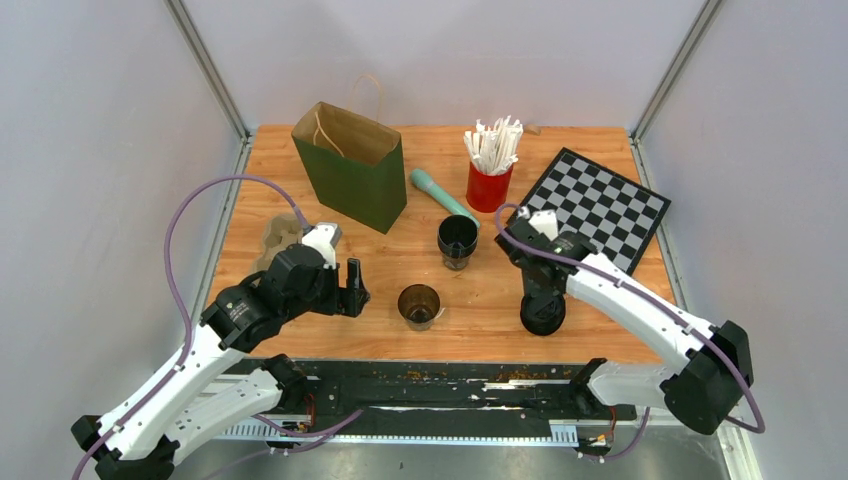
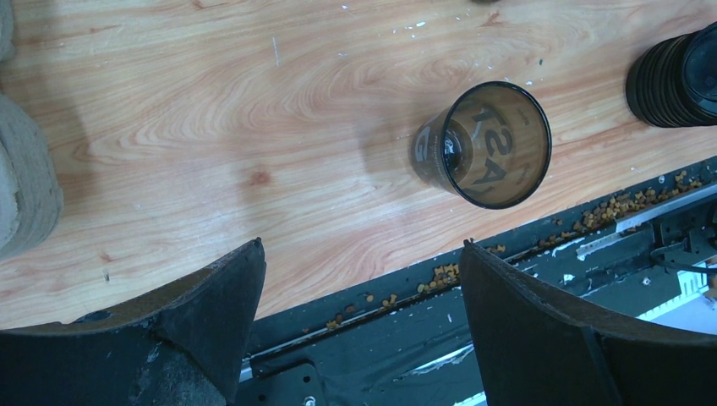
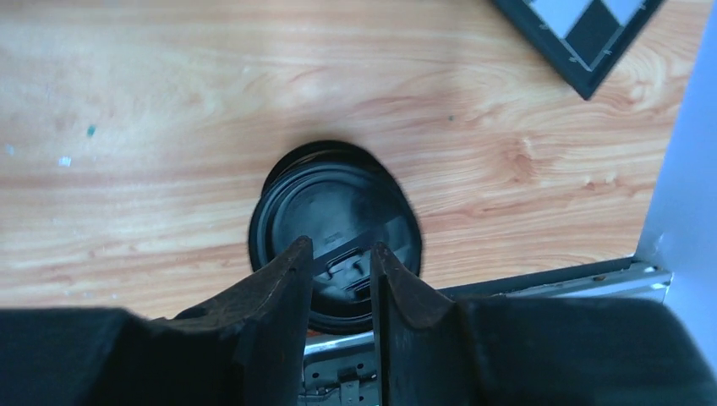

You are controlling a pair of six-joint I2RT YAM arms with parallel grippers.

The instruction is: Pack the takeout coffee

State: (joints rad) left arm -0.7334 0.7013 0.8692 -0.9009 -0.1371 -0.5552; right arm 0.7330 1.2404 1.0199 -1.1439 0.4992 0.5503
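Left gripper (image 2: 362, 249) jaws are spread, the cup (image 2: 486, 144) at one o'clock. Right gripper (image 3: 338, 271) jaws are narrowed over stacked lids (image 3: 330, 194), and whether they grip cannot be told; several nested lids could be lifted together.

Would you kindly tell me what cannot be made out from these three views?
Cup carrier: top view, mostly behind the left arm; left wrist view, cut off by the left edge.
Lid stack: right wrist view, the right gripper covers its near rim; whether it grips a lid is unclear.
Paper bag: top view, its own walls hide the inside.
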